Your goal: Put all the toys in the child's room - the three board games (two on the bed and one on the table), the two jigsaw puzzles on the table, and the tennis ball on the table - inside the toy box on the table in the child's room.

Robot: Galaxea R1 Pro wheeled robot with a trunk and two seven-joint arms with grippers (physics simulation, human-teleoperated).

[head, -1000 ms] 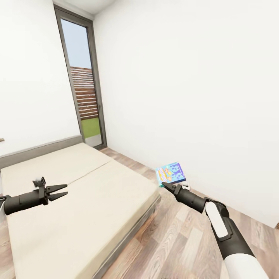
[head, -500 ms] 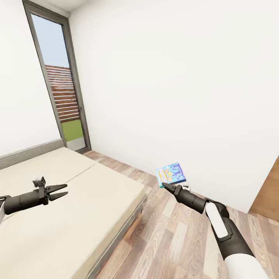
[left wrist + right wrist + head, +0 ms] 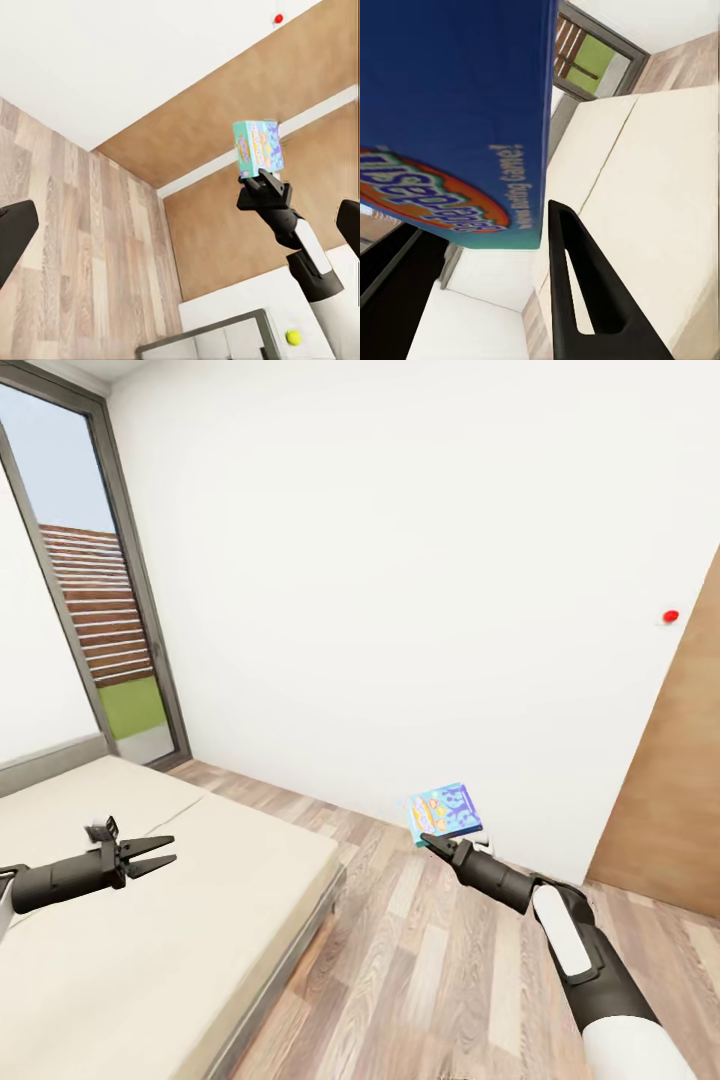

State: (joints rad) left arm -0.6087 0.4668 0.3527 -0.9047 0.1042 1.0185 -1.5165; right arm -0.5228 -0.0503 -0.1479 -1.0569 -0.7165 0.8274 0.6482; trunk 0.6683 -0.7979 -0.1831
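showing from head cam: right gripper (image 3: 432,843) clamped on a blue cartoon-print board game (image 3: 443,811), held upright over wood floor (image 3: 440,970) beside the beige bed (image 3: 170,920); left gripper (image 3: 160,852) spread, empty, over bed. left wrist cam: board game (image 3: 258,148) w/ teal edge, brown door (image 3: 225,127) behind. right wrist cam: box's (image 3: 450,112) blue face w/ orange logo, one finger (image 3: 585,300) alongside.

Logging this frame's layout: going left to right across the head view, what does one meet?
Window → left gripper, open over the bed → board game held up by the right gripper → red dot on the wall → wooden door.
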